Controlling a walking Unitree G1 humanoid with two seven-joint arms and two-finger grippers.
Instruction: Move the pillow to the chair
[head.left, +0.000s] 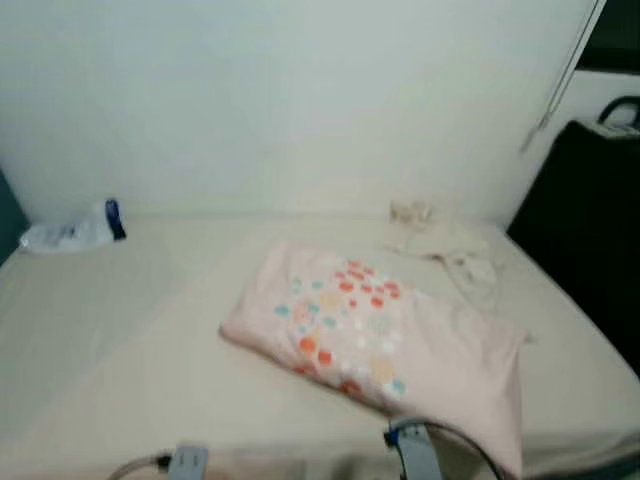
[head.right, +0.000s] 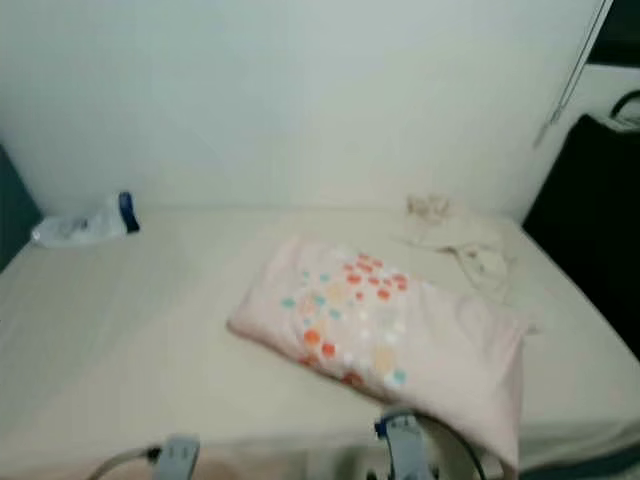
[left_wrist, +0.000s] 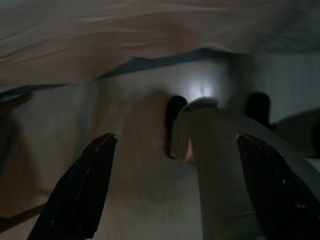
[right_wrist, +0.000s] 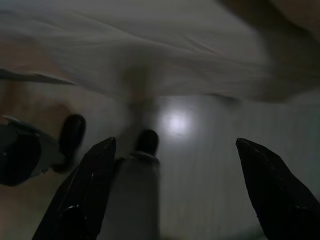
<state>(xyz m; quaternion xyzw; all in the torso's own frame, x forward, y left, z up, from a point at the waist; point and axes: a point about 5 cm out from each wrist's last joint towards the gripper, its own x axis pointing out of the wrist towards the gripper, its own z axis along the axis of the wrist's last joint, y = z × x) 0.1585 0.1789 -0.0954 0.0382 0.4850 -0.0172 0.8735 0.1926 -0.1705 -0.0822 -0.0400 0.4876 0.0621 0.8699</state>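
We judge the task barely begun: the pillow (head.left: 375, 335) lies flat on the bed (head.left: 110, 340), right of centre in the frame, its near corner hanging over the front edge, untouched. All of the carrying is left. A dark shape at the right edge may be the chair (head.left: 585, 230), though we cannot tell. Our left gripper (left_wrist: 172, 187) and right gripper (right_wrist: 172, 187) hang low beside the bed, jaws spread wide and empty. No containers are present; a plastic bag (head.left: 75, 232) lies upper left and crumpled cloth (head.left: 450, 250) upper right.
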